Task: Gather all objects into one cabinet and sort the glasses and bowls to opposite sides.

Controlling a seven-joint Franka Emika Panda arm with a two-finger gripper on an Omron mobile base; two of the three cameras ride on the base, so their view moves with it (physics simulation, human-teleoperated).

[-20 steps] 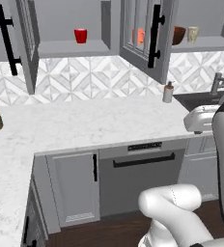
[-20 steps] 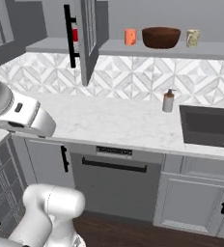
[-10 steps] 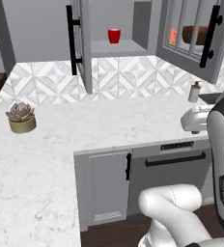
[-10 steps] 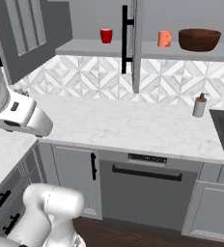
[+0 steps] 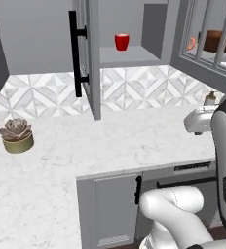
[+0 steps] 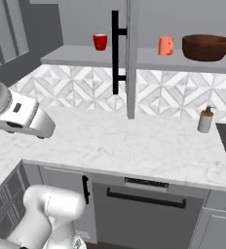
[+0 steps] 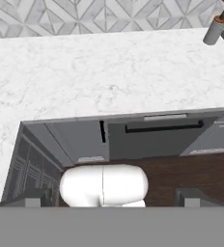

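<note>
Hand (image 7: 109, 205) stands wide open with nothing in it, above the worktop's (image 7: 109, 72) front edge. The red cup (image 6: 100, 42) sits alone on the left shelf (image 6: 76, 54). The orange cup (image 6: 166, 46) and wooden bowl (image 6: 206, 47) stand side by side on the right shelf (image 6: 183, 65).

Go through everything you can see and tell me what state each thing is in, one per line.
red cup: upright on the left cabinet shelf, alone.
orange cup: upright on the right shelf, beside the bowl.
wooden bowl: upright on the right shelf.
cabinet door: swung open, edge-on.
soap dispenser: upright on the counter.
succulent: upright on the counter.
hand: open, holding nothing.
</note>
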